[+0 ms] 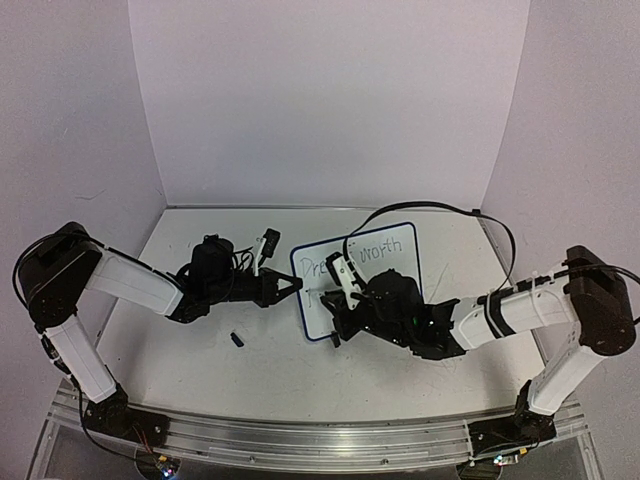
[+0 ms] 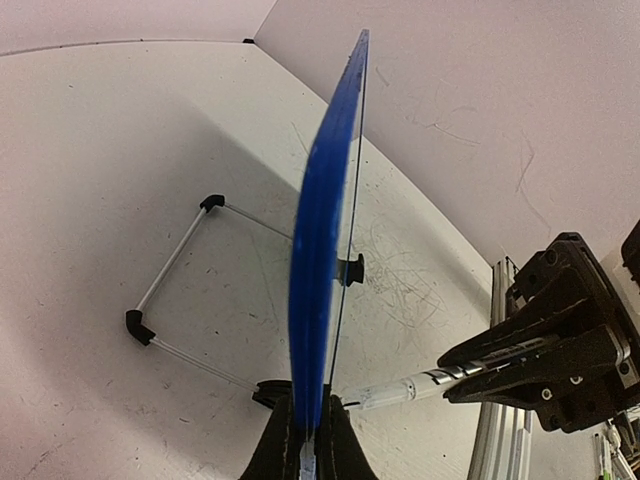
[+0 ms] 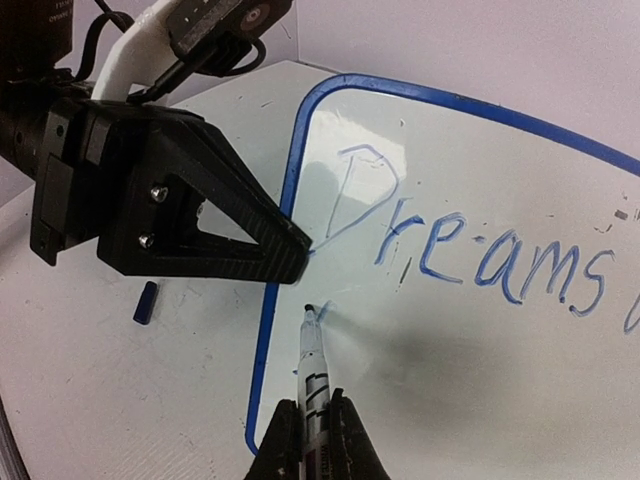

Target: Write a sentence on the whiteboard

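The whiteboard [image 1: 400,275] stands tilted at mid-table, white with a blue rim. My left gripper [image 1: 293,287] is shut on its left rim; in the left wrist view the rim [image 2: 320,230] runs edge-on out of the gripper [image 2: 308,425]. My right gripper [image 3: 318,420] is shut on a white marker [image 3: 315,375], whose tip touches the board beside a short blue stroke [image 3: 327,312], below the "D". Of the sentence [image 3: 470,255], "Dreams" reads in blue on the upper line, and "worth" [image 1: 385,250] shows in the top view. The right arm hides the board's lower part there.
A small dark marker cap [image 1: 238,339] lies on the table left of the board. A wire stand [image 2: 170,280] with black corners extends behind the board. The left gripper's fingers [image 3: 285,250] sit close above the marker tip. Walls enclose the table's back and sides.
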Controlling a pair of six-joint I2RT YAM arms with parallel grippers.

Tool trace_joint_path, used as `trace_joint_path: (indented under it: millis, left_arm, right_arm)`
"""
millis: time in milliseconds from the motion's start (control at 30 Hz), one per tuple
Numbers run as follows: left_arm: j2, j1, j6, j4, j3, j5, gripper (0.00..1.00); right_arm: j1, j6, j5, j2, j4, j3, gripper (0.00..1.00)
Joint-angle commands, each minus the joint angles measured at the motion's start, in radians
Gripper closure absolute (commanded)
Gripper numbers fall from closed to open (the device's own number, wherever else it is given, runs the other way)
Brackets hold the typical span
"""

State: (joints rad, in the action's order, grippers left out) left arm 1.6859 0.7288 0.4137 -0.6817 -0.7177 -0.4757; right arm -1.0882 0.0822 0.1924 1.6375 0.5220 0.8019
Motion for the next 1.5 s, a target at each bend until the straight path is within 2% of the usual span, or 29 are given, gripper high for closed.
trace_joint_path:
  millis: [0, 400, 867, 1467]
  left_arm:
    - [-0.032, 0.003, -0.030, 0.011, 0.005, 0.017, 1.00]
    - [-0.028, 0.003, -0.033, 0.012, 0.001, 0.019, 1.00]
    - [-0.023, 0.003, -0.032, 0.019, -0.013, 0.015, 1.00]
    - [-0.034, 0.003, -0.039, 0.024, -0.005, 0.019, 1.00]
  right_arm:
    - [0.001, 0.005, 0.026, 0.017, 0.013, 0.028, 1.00]
    - [0.001, 0.011, 0.107, -0.009, -0.035, 0.006, 1.00]
    - [0.001, 0.022, 0.070, -0.086, 0.016, -0.033, 1.00]
    - [0.003, 0.027, 0.110, 0.000, 0.006, 0.017, 1.00]
